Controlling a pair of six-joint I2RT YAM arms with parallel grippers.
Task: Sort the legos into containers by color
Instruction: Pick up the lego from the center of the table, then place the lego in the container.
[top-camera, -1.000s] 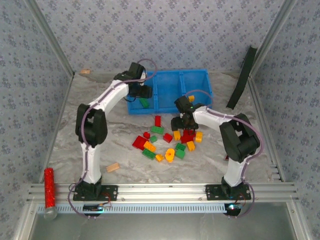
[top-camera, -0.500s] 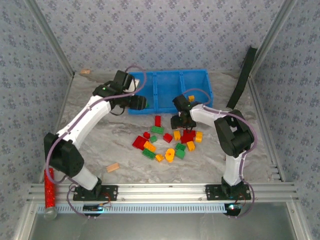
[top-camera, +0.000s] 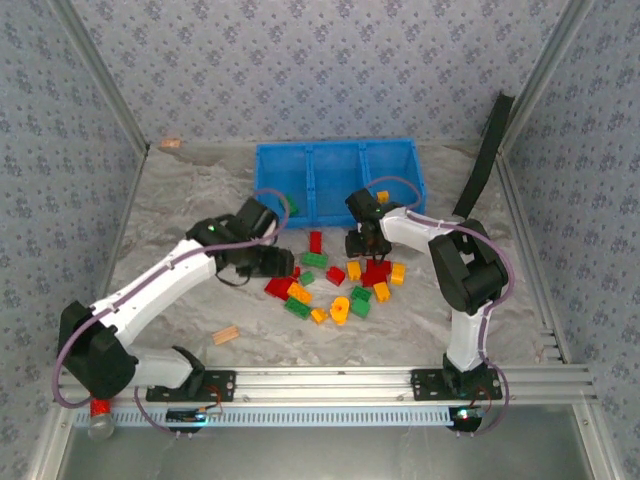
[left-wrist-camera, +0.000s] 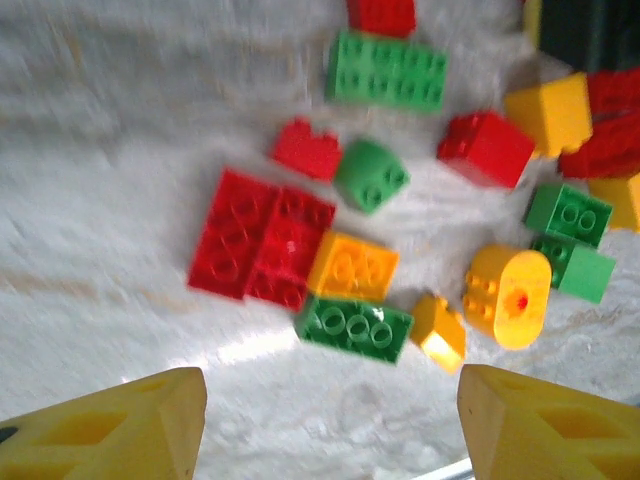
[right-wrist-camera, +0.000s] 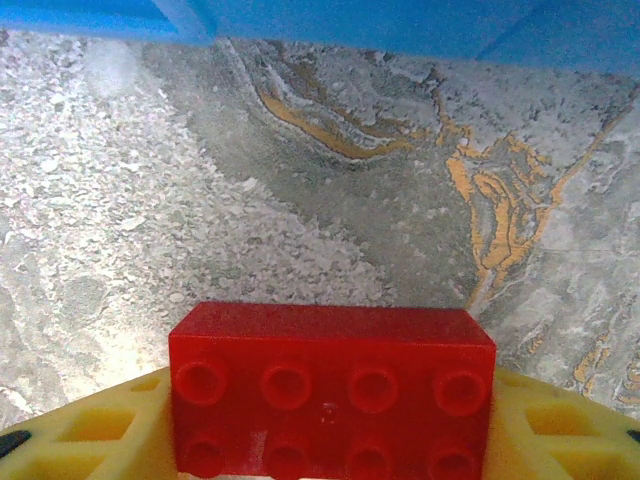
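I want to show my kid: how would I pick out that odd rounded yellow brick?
Find the blue tray at the table's far side; a pile of bricks lies just in front of it. At the pile's near edge sits a yellow brick. Unlike its square-cornered neighbours, it has rounded ends and a red dot in the middle.

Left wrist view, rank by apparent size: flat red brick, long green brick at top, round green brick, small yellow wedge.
1. flat red brick
2. long green brick
3. round green brick and yellow wedge: too alike to rank.
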